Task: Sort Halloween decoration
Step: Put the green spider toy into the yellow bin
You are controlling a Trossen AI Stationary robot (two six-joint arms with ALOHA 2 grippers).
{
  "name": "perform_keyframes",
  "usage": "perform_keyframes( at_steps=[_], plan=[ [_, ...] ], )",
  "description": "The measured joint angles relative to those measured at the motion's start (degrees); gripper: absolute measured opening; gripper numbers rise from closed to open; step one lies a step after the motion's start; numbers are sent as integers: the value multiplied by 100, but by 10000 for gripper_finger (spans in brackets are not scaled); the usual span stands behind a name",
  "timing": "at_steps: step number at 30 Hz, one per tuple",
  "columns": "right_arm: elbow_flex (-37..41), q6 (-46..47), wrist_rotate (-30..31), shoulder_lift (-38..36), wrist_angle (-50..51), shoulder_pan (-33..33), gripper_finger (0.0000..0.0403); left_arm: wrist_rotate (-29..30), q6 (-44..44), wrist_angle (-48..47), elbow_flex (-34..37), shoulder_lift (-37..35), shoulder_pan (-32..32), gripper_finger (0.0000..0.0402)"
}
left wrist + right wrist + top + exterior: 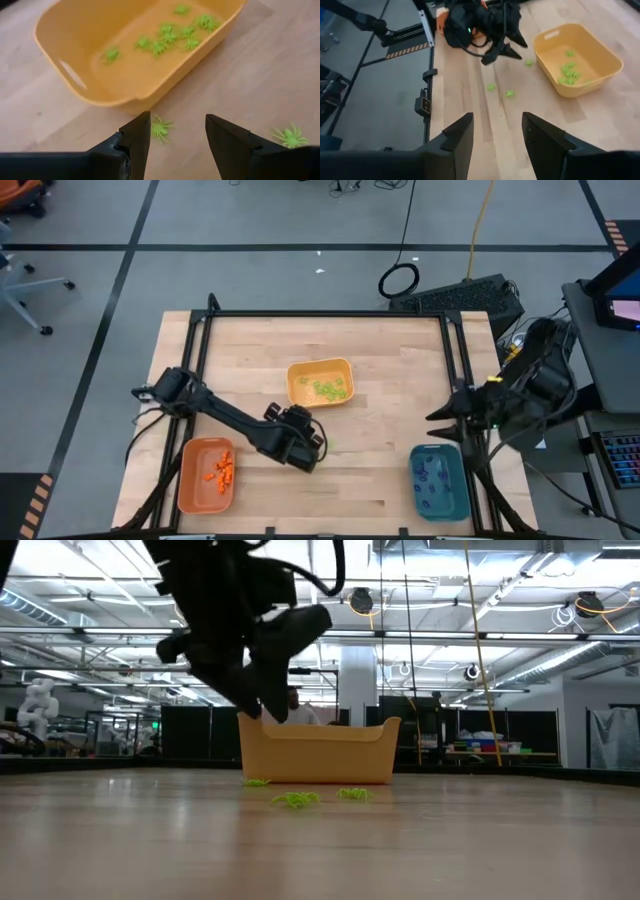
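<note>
Pale wood tabletop [380,450] from left to right: an orange tray [190,485] with orange pieces [221,468], then the left gripper [177,132] hovering low, fingers apart and empty, just before the yellow tray [296,379]. Green spiders [172,32] fill that tray — three more [296,799] lie loose beside it. Far right, the right gripper [497,131] waits, fingers parted, above a teal tray [455,480].

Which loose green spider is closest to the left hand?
The green spider on the bare wood just outside the yellow tray, right ahead of the left hand. The other two loose spiders lie off to one side.
</note>
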State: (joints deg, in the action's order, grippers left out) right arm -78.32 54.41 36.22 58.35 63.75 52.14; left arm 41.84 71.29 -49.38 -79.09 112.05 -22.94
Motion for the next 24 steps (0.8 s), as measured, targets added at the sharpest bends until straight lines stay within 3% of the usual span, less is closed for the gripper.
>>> perform_keyframes(
  at_steps=[12,20,24],
  plan=[
    [-2,-725,-28,-470,100,4,153,78,994,39,0,438,-267,191],
    [-2,-457,83,-467,268,4,153,293,1139,-1,-2,880,-297,191],
    [-2,-144,168,-446,269,2,153,653,1832,-185,-2,1064,-270,191]
  ],
)
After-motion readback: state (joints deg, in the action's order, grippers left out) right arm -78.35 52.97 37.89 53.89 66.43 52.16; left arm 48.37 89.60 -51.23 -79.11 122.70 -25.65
